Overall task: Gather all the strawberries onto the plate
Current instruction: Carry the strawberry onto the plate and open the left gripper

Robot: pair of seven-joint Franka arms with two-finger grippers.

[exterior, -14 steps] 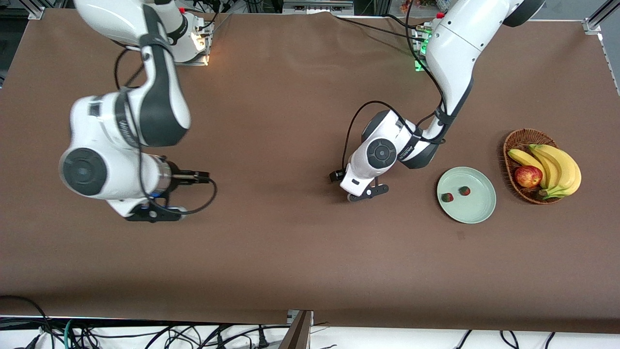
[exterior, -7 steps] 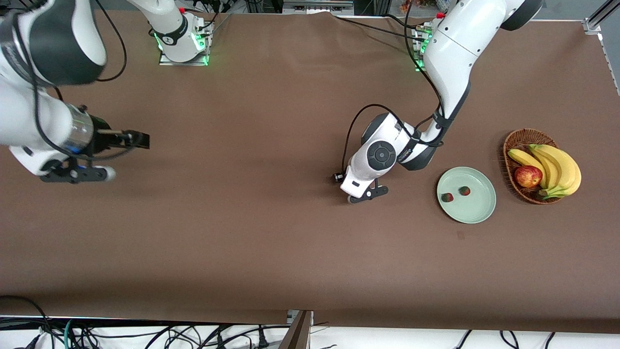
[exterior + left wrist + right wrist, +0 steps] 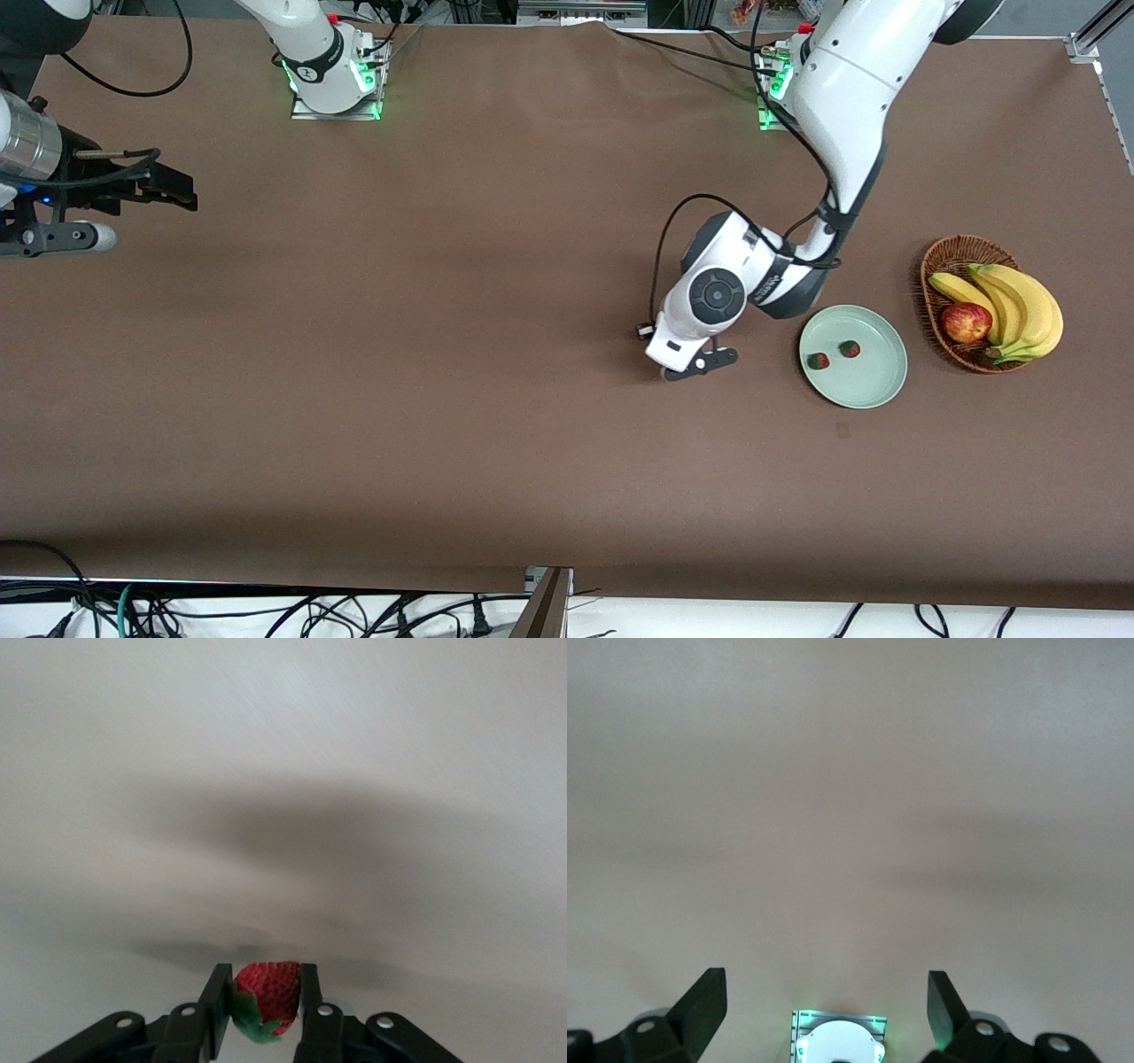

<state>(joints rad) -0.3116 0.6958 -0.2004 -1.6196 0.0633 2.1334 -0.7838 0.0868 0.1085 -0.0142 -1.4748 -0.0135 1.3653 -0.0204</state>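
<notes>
Two small bumpy red strawberries (image 3: 834, 354) are seen lying on the round, smooth mint-green plate (image 3: 873, 385). A third strawberry (image 3: 266, 999), red with a green leafy cap, is pinched between the flat black fingers of the left gripper (image 3: 261, 1010), over the brown table (image 3: 496, 425) beside the plate. The right gripper (image 3: 828, 1005) is held wide apart at the right arm's end. A woven basket (image 3: 941, 257) sits beside the plate.

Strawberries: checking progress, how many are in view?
3: two strawberries lie on the plate; one strawberry is held in the left gripper over the table.
</notes>
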